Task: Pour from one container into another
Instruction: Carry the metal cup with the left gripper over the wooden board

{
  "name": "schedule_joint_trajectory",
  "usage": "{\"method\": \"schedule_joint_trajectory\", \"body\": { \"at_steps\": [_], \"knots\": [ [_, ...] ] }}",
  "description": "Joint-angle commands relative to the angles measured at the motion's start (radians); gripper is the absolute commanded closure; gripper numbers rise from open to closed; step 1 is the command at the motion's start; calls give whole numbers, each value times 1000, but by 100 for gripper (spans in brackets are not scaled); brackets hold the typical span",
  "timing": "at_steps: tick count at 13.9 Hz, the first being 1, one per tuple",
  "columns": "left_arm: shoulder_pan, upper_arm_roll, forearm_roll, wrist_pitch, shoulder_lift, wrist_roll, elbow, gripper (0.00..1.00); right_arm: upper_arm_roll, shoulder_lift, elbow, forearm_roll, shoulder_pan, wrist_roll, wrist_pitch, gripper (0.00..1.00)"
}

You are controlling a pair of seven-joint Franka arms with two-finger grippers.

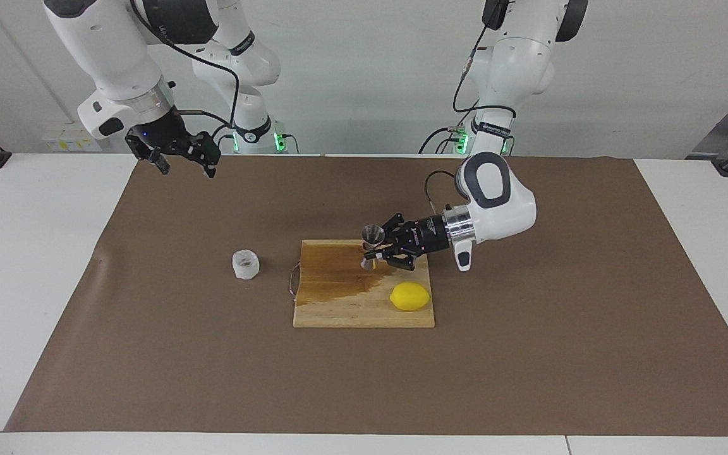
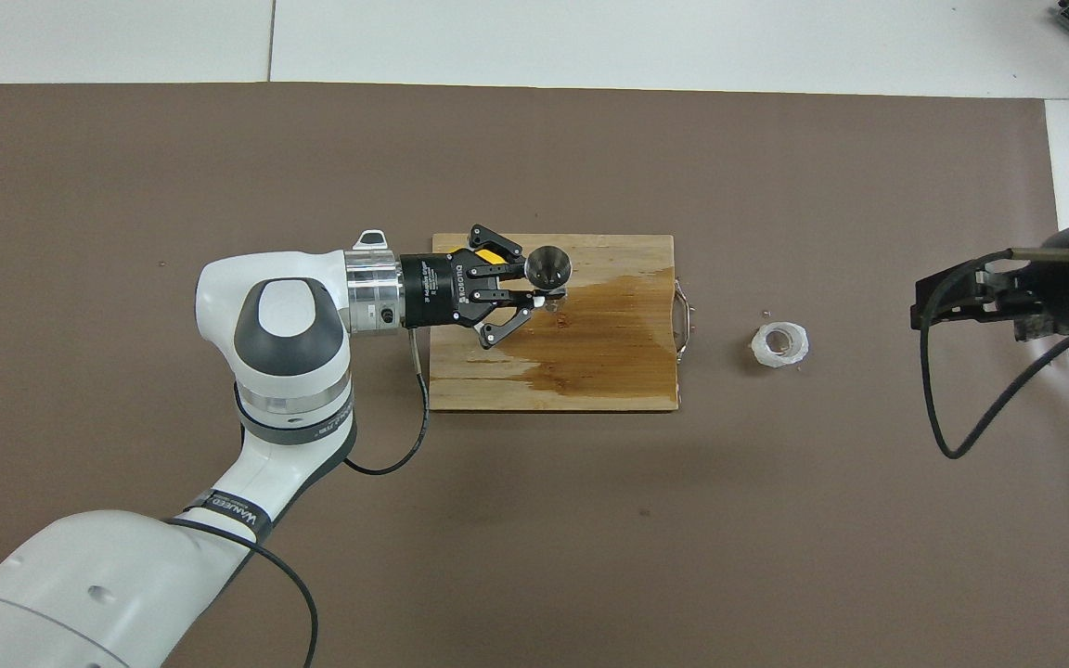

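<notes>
Now my left gripper (image 1: 370, 251) grasps the steel jigger (image 1: 373, 235) upright over the wooden board (image 1: 339, 303); my right gripper (image 1: 182, 165) waits released.

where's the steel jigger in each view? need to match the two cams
Facing view: jigger just right of centre, upright in the shut left gripper, over the cutting board.
Overhead view: jigger near centre, over the same board.
Shared landmark: the board's dark wet stain, under the jigger in both.
</notes>
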Motion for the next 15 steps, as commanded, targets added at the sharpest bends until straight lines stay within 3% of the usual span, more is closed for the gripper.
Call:
{"method": "schedule_joint_trajectory", "body": {
  "at_steps": [1, 6, 15],
  "knots": [
    [-30, 15, -76, 21, -20, 111, -64, 100, 3, -14, -6, 22, -8, -1, -11, 0],
    [-46, 15, -160, 26, 44, 232, -63, 100, 3, -14, -6, 22, -8, -1, -11, 0],
    [-73, 13, -182, 102, 87, 232, -55, 100, 3, -14, -6, 22, -8, -1, -11, 0]
  ]
}}
